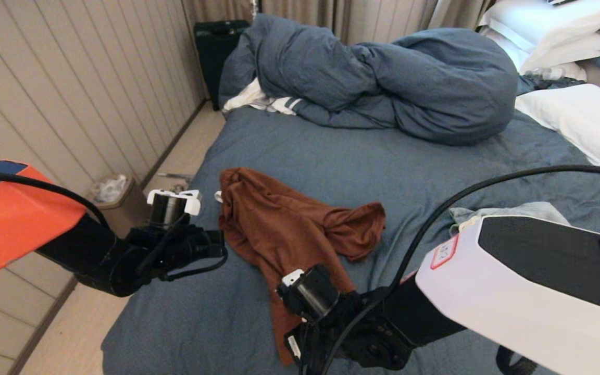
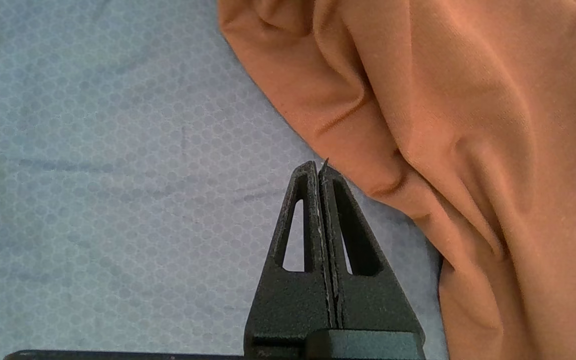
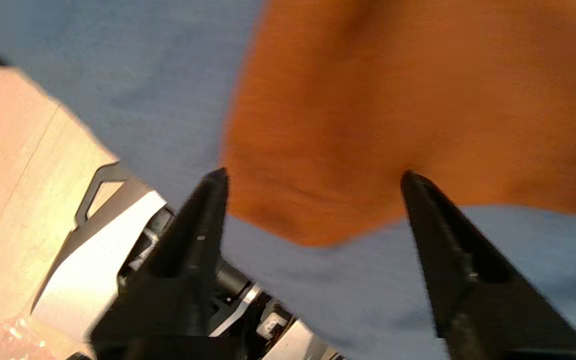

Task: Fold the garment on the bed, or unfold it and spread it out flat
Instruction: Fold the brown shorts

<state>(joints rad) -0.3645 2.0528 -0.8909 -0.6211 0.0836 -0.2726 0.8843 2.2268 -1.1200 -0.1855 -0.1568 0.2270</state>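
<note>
Head view, read left to right. At far left a small lined waste bin [image 1: 115, 194] stands on the pale floor beside the panelled wall. The left gripper [image 2: 319, 167], on a black arm with an orange shell, hangs over the near left part of the large bed with its wrinkled slate-blue sheet [image 1: 373, 161]; its two fingers are pressed together on nothing, just beside the garment's edge and above bare sheet. The task's thing, a rumpled rust-brown knit garment [image 1: 284, 221], lies on the near half of the bed, bunched into folds with one narrow strip trailing toward the foot. The right gripper [image 3: 313, 175], on the white-shelled arm, sits low over that trailing end with its fingers spread wide and empty, straddling a rounded hem of the cloth. Risks, as judged: the spread fingers could pinch the sheet along with the hem, dragging the bedding; a grasp on doubled layers would keep the folds locked; the closed left gripper cannot pin or lift its side, so a one-sided pull may merely slide the heap. Further right and behind: a bunched slate-blue duvet [image 1: 383, 78] fills the far side, limiting spreading room; a pale grey cloth [image 1: 508, 211] and white pillows [image 1: 581, 117] lie at right; the right arm's black cable [image 1: 435, 219] arcs above the sheet.
</note>
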